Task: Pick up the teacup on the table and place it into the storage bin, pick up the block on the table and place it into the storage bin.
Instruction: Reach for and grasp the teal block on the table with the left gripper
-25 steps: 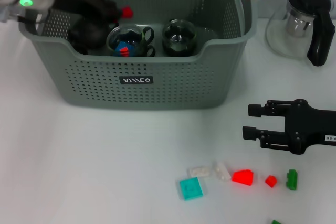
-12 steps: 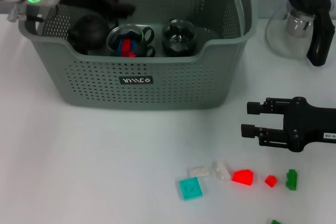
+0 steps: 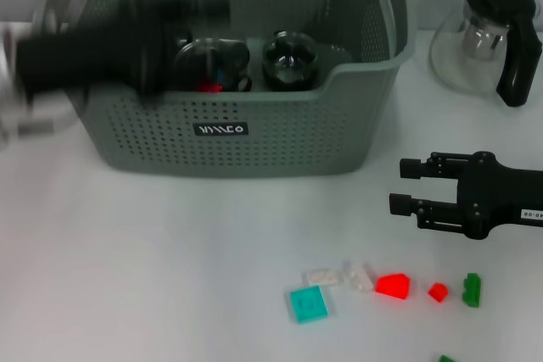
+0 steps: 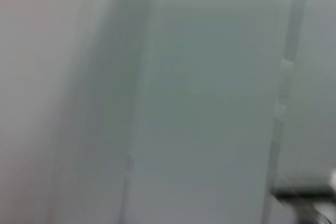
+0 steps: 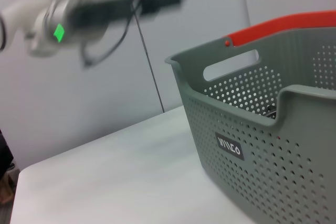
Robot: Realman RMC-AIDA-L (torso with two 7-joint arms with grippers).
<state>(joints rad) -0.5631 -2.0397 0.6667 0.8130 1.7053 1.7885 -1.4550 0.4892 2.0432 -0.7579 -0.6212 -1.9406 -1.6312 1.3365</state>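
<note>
The grey perforated storage bin (image 3: 280, 137) stands at the back of the table and also shows in the right wrist view (image 5: 273, 145). Inside it are two glass teacups: one (image 3: 212, 61) holds red and blue blocks, the other (image 3: 288, 57) sits beside it. My left gripper (image 3: 204, 16) is a dark blur over the bin's left side, with its arm stretching left across the bin wall. Loose blocks lie on the table in front: a teal one (image 3: 307, 303), two clear ones (image 3: 322, 276), a red one (image 3: 393, 285), a smaller red one (image 3: 437, 292) and a green one (image 3: 471, 289). My right gripper (image 3: 402, 186) hovers open above them.
A glass teapot with a black handle (image 3: 492, 40) stands at the back right, beside the bin. Another green block (image 3: 445, 359) peeks in at the front edge. The left wrist view shows only blurred grey surfaces.
The small red block left my left gripper and now lies in the left teacup. The left arm has swung fast up and toward the front across the bin. The right gripper barely moved.
</note>
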